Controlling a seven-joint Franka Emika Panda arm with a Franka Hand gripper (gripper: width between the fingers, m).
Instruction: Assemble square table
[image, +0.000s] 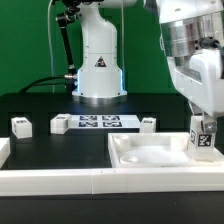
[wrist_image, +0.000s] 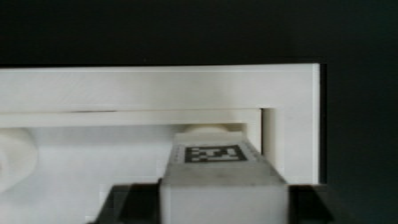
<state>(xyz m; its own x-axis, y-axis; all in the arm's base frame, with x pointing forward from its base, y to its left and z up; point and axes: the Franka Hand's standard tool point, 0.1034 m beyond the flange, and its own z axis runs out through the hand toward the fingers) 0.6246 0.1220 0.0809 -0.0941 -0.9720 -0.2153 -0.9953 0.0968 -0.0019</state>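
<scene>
Legs come first on the black table (image: 30, 105) in the exterior view. One loose leg (image: 20, 125) sits at the far left of the frame and a second leg (image: 60, 123) just to its right. Next comes the marker board (image: 96, 122), lying flat before the robot base (image: 98, 75), with a third leg (image: 148, 122) just beside the board's right end. All three legs lie well apart from the gripper.

A long white rail (image: 50, 178) runs across the bottom of the frame. In the lower right we see the square tabletop (image: 140, 150), rim up, lying flat just behind the rail.

At the right edge the gripper (image: 203, 120) hangs over the tabletop's right end. Its fingers pinch the fourth leg (image: 203, 138), which stands upright with a tag facing us.

In the wrist view we look along the fourth leg (wrist_image: 214, 155), held between the dark fingers (wrist_image: 135, 200). Its far end lies inside a corner of the square tabletop (wrist_image: 160, 85), close to a small raised stub (wrist_image: 210, 128). Whether leg and slab touch, we cannot tell.
</scene>
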